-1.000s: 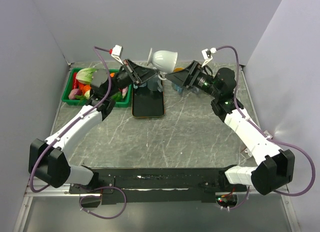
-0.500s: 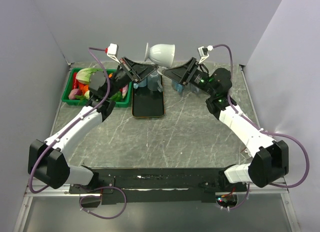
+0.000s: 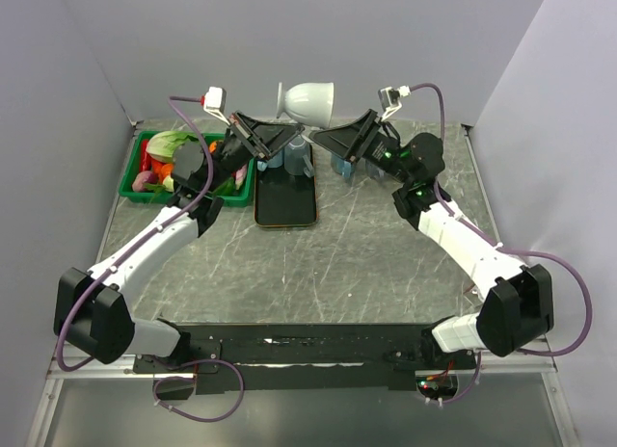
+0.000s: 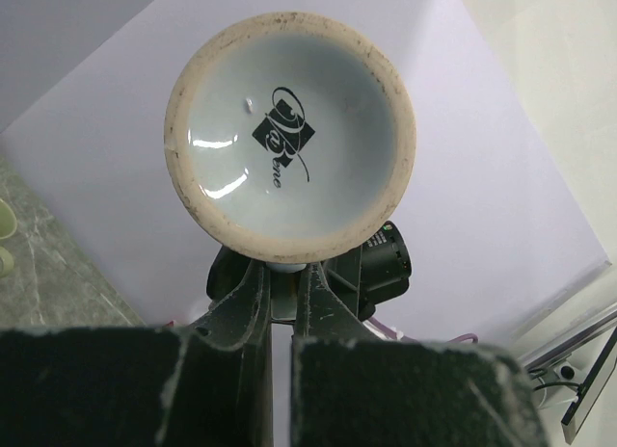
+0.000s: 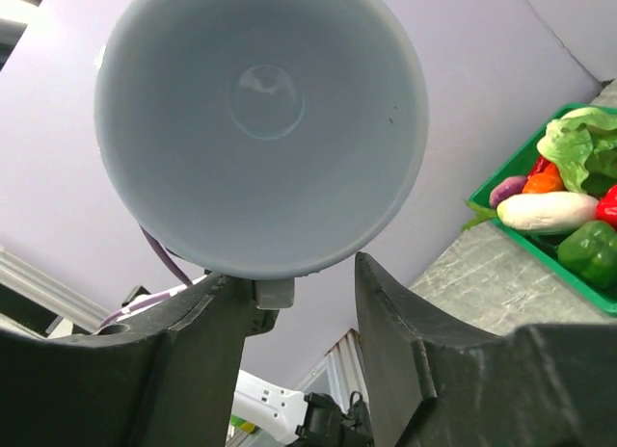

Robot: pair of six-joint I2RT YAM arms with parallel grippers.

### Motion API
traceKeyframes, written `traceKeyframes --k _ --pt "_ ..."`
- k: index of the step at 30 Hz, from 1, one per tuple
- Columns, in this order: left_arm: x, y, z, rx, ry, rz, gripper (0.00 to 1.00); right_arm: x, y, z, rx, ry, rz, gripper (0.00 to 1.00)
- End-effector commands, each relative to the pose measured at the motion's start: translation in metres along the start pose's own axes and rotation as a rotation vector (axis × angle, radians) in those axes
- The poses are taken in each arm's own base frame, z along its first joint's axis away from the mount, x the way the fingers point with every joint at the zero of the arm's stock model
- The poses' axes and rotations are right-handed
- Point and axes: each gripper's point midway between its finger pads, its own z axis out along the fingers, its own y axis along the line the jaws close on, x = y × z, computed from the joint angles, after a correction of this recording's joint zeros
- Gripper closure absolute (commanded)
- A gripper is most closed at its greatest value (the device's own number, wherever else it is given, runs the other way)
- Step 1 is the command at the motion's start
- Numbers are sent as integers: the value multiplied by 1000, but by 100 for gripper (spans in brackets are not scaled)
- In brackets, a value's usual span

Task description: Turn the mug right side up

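The white mug (image 3: 307, 102) hangs in the air at the back of the table, lying on its side with its foot to the left and its mouth to the right. My left gripper (image 3: 289, 132) is shut on the handle under it. The left wrist view shows the mug's base (image 4: 289, 139) with a black logo just above my left gripper (image 4: 281, 274). My right gripper (image 3: 324, 139) is open just below the mouth side. In the right wrist view the mug's hollow inside (image 5: 260, 129) faces the camera above my right gripper (image 5: 299, 274), whose fingers stand apart.
A green crate of vegetables (image 3: 131, 168) stands at the back left and also shows in the right wrist view (image 5: 501, 211). A black tray (image 3: 285, 201) lies under the mug. Bluish glasses (image 3: 299, 159) stand on the back end of the tray and by the right arm (image 3: 349, 168).
The mug has risen and shifted a little left, turning from tilted to lying level. Both arms lifted with it. Little moved in the last half second.
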Motion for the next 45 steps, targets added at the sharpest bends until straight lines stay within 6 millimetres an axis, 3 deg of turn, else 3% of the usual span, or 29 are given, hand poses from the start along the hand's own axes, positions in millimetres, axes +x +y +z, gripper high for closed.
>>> traceKeyframes --k 1,13,17,22,26,33,34,37,38,42,45 --pt "-4 -59 -5 182 -19 58 99 -15 22 9 -75 -59 -48 48" --pt "9 -53 -4 190 -6 31 99 -19 21 14 -102 -92 -9 54" --pt "15 -52 -3 183 -1 57 99 -18 18 16 -101 -87 17 70" --pt "20 -52 -1 170 9 74 99 -17 13 17 -93 -81 23 80" --pt "28 -49 -1 169 25 64 99 -15 8 19 -79 -76 31 100" --pt "33 -46 1 153 32 80 99 -14 3 20 -73 -71 41 97" --pt "34 -47 0 155 32 80 99 -14 6 20 -83 -72 36 82" --pt "35 -45 0 148 31 84 99 -15 1 20 -68 -81 28 56" --pt "36 -44 -1 145 30 88 99 -16 2 19 -65 -88 24 54" --pt "36 -41 -2 133 22 89 99 -19 -1 19 -52 -108 16 53" --pt "36 -40 -2 130 19 88 99 -18 -5 20 -44 -108 29 79"
